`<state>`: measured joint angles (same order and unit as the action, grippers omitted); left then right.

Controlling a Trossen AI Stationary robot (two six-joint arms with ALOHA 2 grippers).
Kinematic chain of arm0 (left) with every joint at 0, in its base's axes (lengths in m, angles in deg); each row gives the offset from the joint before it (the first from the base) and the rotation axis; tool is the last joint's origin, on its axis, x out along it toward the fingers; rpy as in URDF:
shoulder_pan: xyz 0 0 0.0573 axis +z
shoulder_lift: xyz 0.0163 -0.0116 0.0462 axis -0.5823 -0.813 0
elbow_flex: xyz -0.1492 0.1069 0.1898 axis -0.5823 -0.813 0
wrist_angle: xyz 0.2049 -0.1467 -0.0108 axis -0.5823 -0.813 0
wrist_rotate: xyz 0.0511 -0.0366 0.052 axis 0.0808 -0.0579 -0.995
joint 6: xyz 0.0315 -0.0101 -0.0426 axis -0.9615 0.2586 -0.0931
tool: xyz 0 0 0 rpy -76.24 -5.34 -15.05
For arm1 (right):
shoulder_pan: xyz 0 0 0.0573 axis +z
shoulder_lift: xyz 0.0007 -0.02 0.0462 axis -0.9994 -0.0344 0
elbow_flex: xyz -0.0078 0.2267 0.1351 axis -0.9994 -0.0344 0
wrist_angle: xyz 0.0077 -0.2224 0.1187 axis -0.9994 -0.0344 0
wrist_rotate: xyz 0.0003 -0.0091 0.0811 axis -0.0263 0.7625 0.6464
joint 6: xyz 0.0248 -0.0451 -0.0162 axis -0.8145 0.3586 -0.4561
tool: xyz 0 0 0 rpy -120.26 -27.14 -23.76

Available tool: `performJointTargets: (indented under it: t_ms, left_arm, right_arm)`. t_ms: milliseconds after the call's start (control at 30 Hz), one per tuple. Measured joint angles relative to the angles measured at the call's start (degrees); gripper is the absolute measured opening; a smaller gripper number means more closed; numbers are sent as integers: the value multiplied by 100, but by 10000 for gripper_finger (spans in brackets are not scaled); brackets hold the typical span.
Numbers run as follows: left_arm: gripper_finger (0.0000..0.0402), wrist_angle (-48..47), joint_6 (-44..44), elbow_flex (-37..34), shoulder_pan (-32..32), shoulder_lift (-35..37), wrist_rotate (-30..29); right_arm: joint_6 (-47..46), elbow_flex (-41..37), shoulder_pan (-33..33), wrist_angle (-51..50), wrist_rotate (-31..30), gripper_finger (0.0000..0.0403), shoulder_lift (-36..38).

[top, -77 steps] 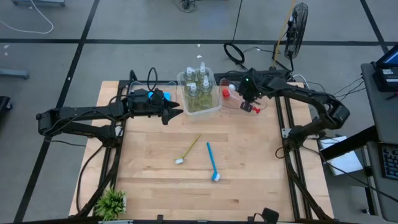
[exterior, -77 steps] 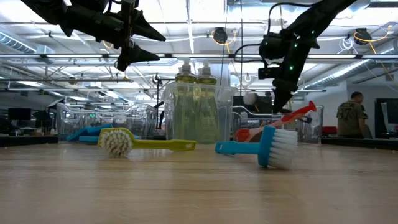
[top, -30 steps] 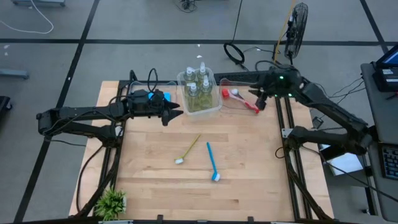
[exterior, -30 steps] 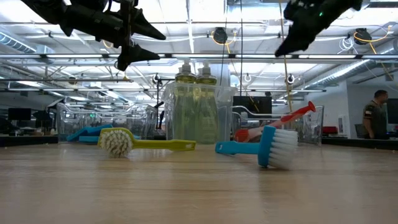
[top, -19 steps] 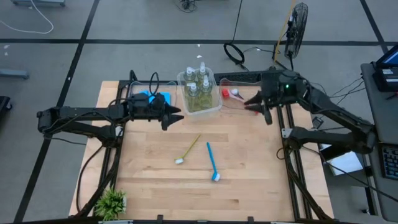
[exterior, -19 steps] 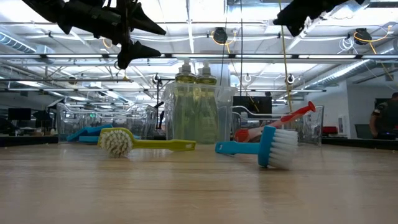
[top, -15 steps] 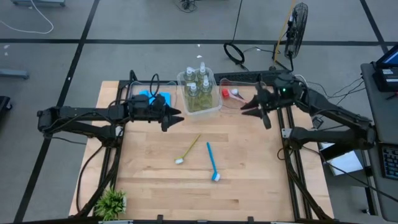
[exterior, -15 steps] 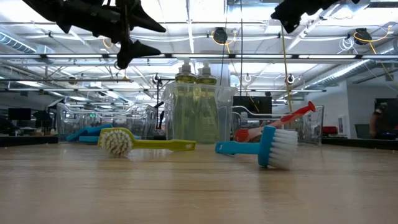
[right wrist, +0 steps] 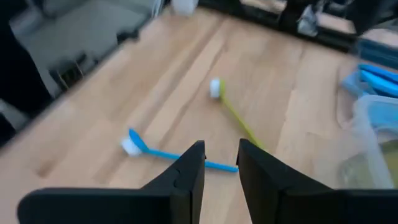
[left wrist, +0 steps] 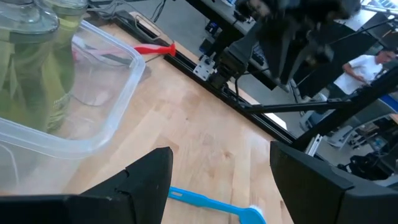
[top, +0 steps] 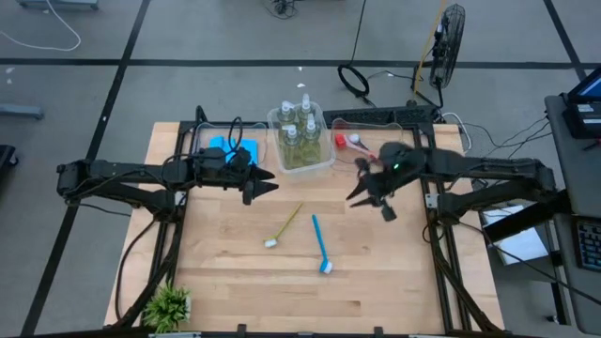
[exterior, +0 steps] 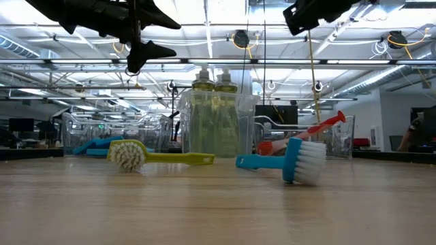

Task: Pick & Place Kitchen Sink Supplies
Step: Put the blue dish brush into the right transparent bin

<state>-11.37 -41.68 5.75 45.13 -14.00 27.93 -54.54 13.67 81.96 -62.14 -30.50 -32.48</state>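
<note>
A yellow-green brush (top: 285,225) and a blue brush (top: 321,244) lie flat on the wooden table, near its middle. Several pump bottles (top: 299,131) stand in a clear bin at the far edge. A red brush (exterior: 320,126) leans in the bin to their right, its handle up over the rim. Blue sponges (top: 233,145) lie in the bin to their left. My left gripper (top: 265,186) hangs open in the air near the bottle bin. My right gripper (top: 357,183) hovers high over the table, right of the brushes. Its fingers stand a little apart with nothing between them (right wrist: 222,149).
A small green potted plant (top: 167,305) stands at the near left corner. Bare wood lies around the two brushes and along the near edge. Cables and a fan sit on the floor beyond the far edge.
My right gripper has swung from above the red brush's bin toward the table's middle and near side, turning as it went, and now points at the two loose brushes. My left gripper has swung slightly toward the near edge. The brushes, bottles and sponges have stayed put.
</note>
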Motion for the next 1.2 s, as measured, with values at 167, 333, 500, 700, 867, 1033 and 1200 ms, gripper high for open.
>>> performJointTargets:
  t_ms: [167, 333, 500, 700, 867, 1033, 1200]
  left_arm:
    - [269, -4, -33, 0, 4, 0, -2]
    - [269, -4, -51, 0, 4, 0, -2]
    - [269, -4, -76, 0, 4, -2, -3]
    - [269, -4, -81, 0, 4, -2, -4]
    - [269, -2, -60, 0, 4, -2, -2]
    - [269, 0, -47, 0, 4, -2, 0]
    - [269, -2, -72, 0, 3, -2, -2]
  right_arm:
    - [577, 0, 500, -25, -836, 84, -530]
    - [1218, 0, 794, -3, -1454, 84, -898]
    - [1831, 0, 1087, 94, -1697, 84, -1185]
    - [2986, 0, 1521, 400, -2266, 84, -1593]
    - [3566, 2, 1755, 940, -2945, 84, -2010]
    - [4067, 2, 1946, 1070, -3034, 84, -2409]
    - [4857, 2, 2114, 1083, -3053, 84, -2755]
